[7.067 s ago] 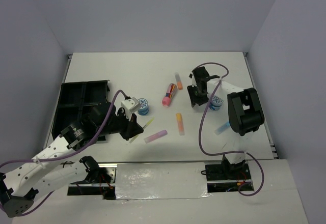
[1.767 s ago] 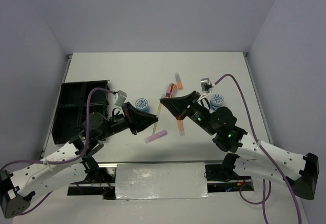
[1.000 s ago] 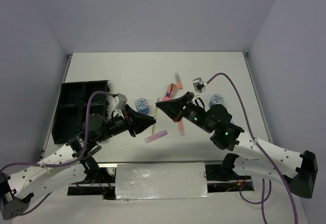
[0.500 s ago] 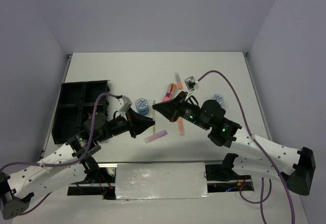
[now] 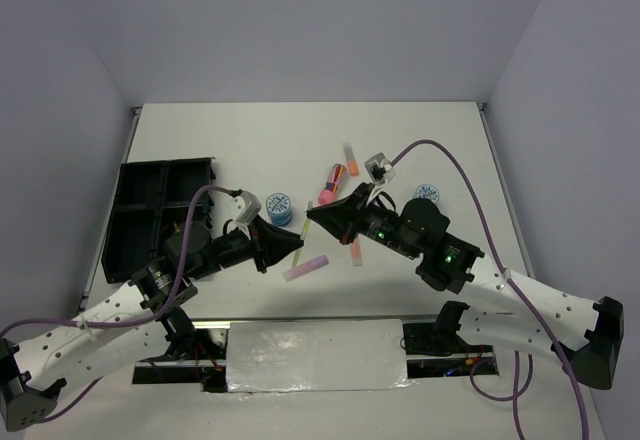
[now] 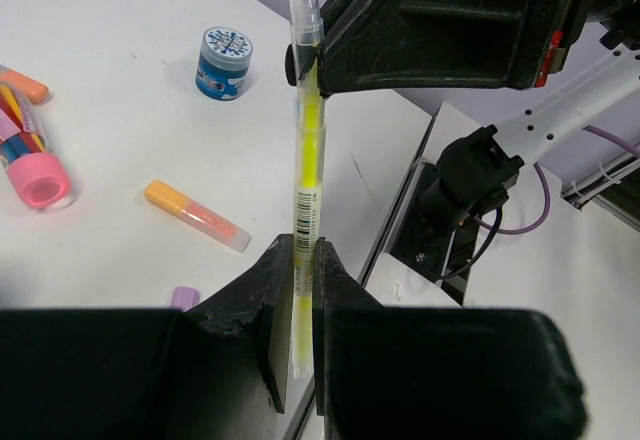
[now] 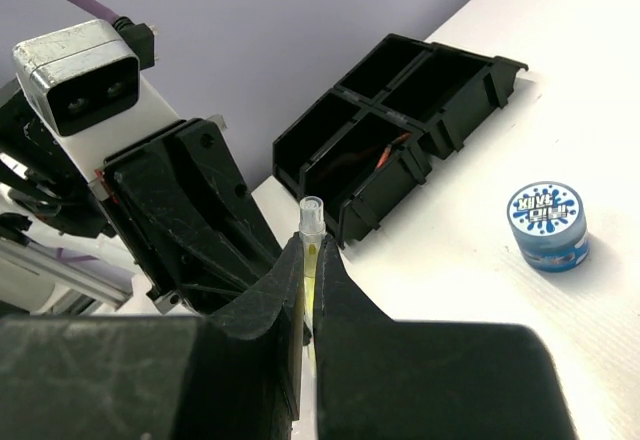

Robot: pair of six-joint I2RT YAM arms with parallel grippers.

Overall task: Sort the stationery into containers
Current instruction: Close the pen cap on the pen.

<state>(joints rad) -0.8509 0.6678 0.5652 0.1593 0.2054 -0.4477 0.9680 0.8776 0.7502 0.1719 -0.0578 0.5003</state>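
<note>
Where left jaws grip yellow pen (image 6: 307, 160), its middle partly hidden.

Lighting: bright, diffuse, overhead. Shadows on table (image 5: 430, 130) faint, soft-edged. Wrist views: near foreground v. dark, slightly soft; bkgd sharp.

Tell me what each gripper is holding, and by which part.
Both hold one yellow pen: the left gripper pinches its barcoded middle, the right gripper pinches it just below the clear cap.
</note>
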